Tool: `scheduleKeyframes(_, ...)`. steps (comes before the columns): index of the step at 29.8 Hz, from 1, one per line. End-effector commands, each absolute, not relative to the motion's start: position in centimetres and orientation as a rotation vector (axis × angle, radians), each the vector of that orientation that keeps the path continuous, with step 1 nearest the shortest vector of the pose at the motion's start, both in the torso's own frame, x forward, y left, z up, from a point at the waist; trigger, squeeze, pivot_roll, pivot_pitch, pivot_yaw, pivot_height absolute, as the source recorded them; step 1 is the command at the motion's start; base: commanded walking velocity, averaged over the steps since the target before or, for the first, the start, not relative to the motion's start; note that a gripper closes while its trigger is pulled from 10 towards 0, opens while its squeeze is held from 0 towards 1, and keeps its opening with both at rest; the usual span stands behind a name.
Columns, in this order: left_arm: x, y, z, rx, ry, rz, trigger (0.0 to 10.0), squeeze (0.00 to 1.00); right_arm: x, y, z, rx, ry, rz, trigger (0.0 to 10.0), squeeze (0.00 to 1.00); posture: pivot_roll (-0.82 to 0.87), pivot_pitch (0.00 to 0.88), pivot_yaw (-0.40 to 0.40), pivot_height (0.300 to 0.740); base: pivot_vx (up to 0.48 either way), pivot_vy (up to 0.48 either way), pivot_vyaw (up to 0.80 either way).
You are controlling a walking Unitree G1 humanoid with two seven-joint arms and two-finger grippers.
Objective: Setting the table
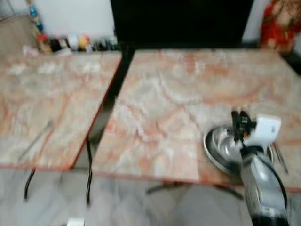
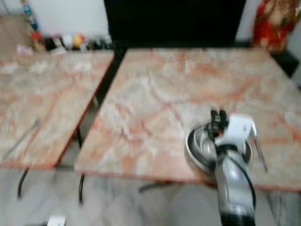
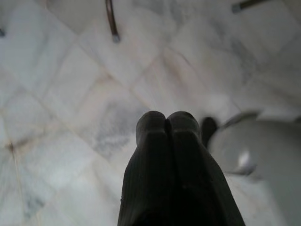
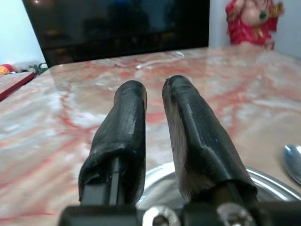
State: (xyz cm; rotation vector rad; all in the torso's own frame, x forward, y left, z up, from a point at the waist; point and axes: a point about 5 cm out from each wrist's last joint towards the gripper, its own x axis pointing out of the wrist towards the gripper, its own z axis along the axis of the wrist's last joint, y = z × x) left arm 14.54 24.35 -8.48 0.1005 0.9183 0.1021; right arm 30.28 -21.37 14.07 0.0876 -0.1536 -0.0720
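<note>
A steel bowl [image 1: 220, 149] sits near the front right edge of the right-hand marble table [image 1: 178, 99]. A spoon [image 1: 281, 157] lies just to its right, and its tip [image 4: 294, 160] lies beside the bowl's rim [image 4: 268, 181] in the right wrist view. My right gripper [image 1: 239, 117] hovers over the bowl's far side, pointing across the table. Its fingers [image 4: 129, 108] stand a narrow gap apart with nothing between them. My left gripper [image 3: 165, 120] hangs down over the tiled floor with its fingertips pressed together.
A second marble table [image 1: 47, 94] stands to the left across a narrow gap, with a thin utensil [image 1: 37, 139] on it. Small objects [image 1: 70, 42] line the back left. A dark TV screen and a red figurine [image 1: 282, 21] stand behind the tables.
</note>
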Motion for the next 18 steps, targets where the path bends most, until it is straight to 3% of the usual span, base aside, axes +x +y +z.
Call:
scheduleKeyframes(1,14.03,25.06,-8.50,0.121,0.935,0.118,10.0,0.00,30.65,-20.02,14.69,0.095,-0.183,-0.036,10.0,0.00,-0.04,0.000,0.037,0.740,0.000,0.480,0.00)
scheduleKeyframes(18,14.55,25.08,-8.26,0.115,0.910,0.127,10.0,0.00,30.99,-19.20,14.81,0.097,-0.184,-0.026,10.0,0.00,-0.03,0.000,0.029,0.740,0.000,0.480,0.00)
